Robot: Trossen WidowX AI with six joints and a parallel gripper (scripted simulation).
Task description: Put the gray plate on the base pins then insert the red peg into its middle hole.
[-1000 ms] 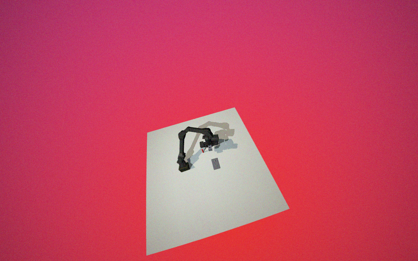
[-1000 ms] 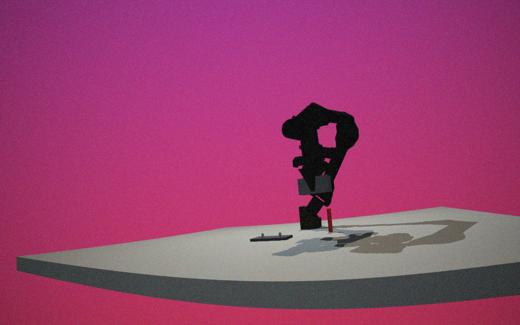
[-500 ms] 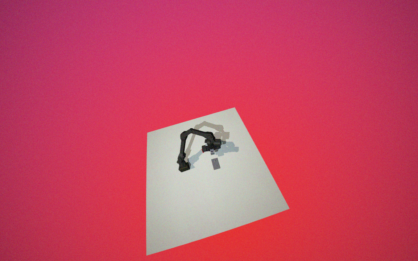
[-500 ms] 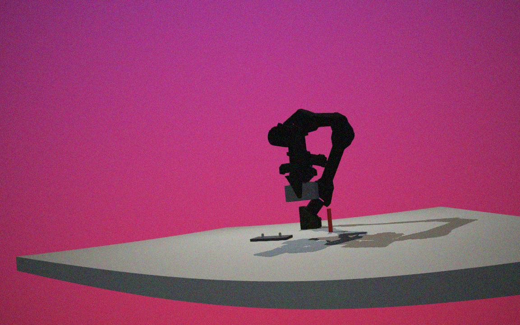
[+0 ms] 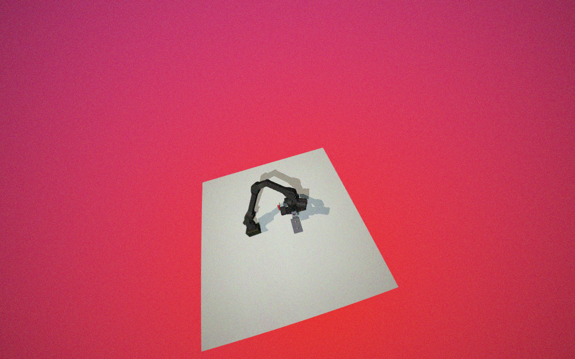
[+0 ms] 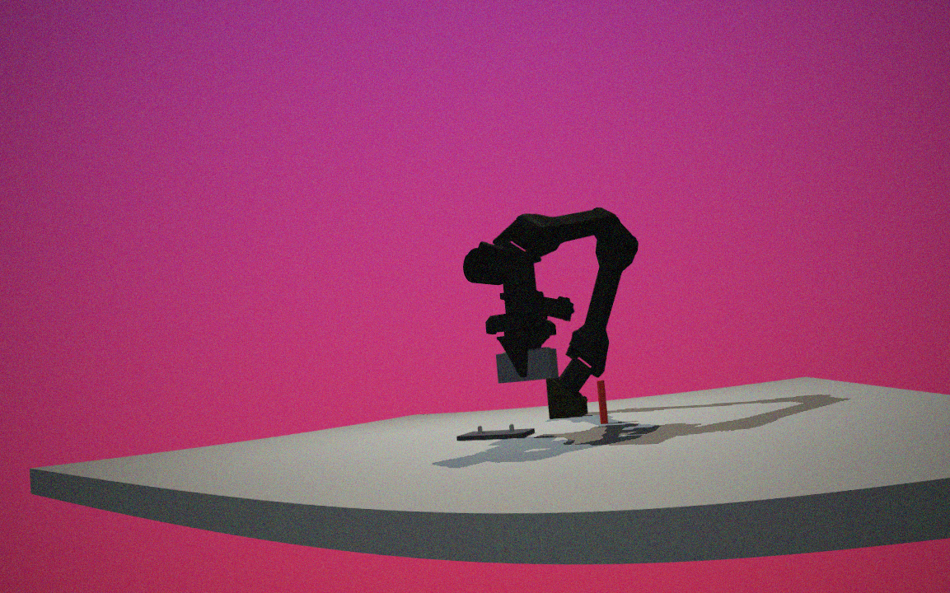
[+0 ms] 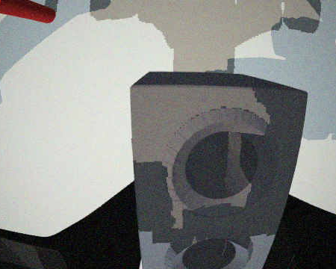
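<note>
In the wrist view we see the gray plate (image 7: pixel 215 175) close before us, clamped in the hand (image 6: pixel 524 366) and hanging downward, with 2 round holes along its face. In the exterior view the hand points down and holds the plate in the air above the tabletop (image 6: pixel 758 457), clear of it. The dark base (image 6: pixel 494 434) with its 2 upright pins lies flat on the tabletop, below the plate and slightly to the left. Farther back, the red peg (image 6: pixel 601 402) stands upright just beside the arm's foot, apart from the hand.
</note>
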